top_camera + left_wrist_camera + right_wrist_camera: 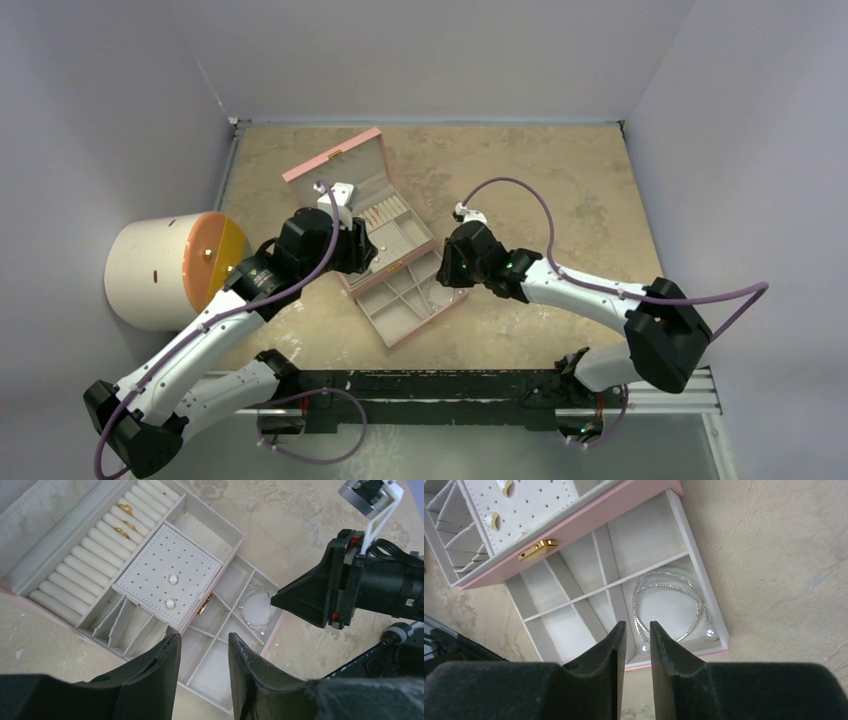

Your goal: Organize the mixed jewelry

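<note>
Right gripper [637, 626] narrowly parted, empty, over the bracelet [698, 612] — left gripper [204, 639] wider, empty too

We read no text, label, brand or number on the pink box [335, 160] or around it.
</note>
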`<state>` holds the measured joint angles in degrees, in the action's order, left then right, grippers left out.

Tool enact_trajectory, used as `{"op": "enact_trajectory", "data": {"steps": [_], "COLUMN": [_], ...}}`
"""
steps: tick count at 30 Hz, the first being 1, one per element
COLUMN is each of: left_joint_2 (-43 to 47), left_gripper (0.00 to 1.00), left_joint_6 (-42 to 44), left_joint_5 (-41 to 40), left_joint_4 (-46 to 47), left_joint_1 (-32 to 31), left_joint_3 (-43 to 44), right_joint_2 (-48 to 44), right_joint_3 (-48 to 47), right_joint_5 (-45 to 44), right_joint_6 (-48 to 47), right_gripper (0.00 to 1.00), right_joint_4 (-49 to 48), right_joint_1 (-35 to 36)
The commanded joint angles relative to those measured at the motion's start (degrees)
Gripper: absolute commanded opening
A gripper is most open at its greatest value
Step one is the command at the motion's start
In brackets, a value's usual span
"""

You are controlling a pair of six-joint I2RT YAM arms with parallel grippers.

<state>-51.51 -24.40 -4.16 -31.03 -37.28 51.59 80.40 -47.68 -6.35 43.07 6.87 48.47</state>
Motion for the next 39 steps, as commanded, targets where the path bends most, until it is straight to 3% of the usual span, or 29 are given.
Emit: {"op": "enact_trajectory", "data": {"steps": [1,7,13,25,39], "left_joint_2": [1.79,7.88,13.00,14.63,13.29], "left_gripper": [0.39,0.39,0.40,0.41,0.42], "left_joint_6": [-0.34,-1.75,-1.96,-2.14,-2.14], "left_joint_5": [-4.48,-14.02,-17.54,-19.57,-18.28], "left_joint_4": [0.89,1.07,2.46,3.40,3.80], "left_joint_1": [-0.07,-0.07,0.68,1.87,3.13], "left_joint_3": [0.26,0.06,-0.33,-0.89,-1.01], "right_joint_2": [-3.04,-9.42,-11.94,-7.72,-0.24], "right_joint_3": [-0.47,9.92,15.40,21.15,19.72], "right_joint_5": [-0.72,9.17,11.35,5.69,-1.00], "right_joint_6": [-6.83,-12.48,-14.27,-12.80,-12.27], "right_gripper": [0.26,0.27,0.29,0.32,0.31], "right_joint_4": [-3.41,-15.89,-19.99,-25.59,-28.95], "right_joint_1": [0.31,0.73,3.96,10.09,12.95]}}
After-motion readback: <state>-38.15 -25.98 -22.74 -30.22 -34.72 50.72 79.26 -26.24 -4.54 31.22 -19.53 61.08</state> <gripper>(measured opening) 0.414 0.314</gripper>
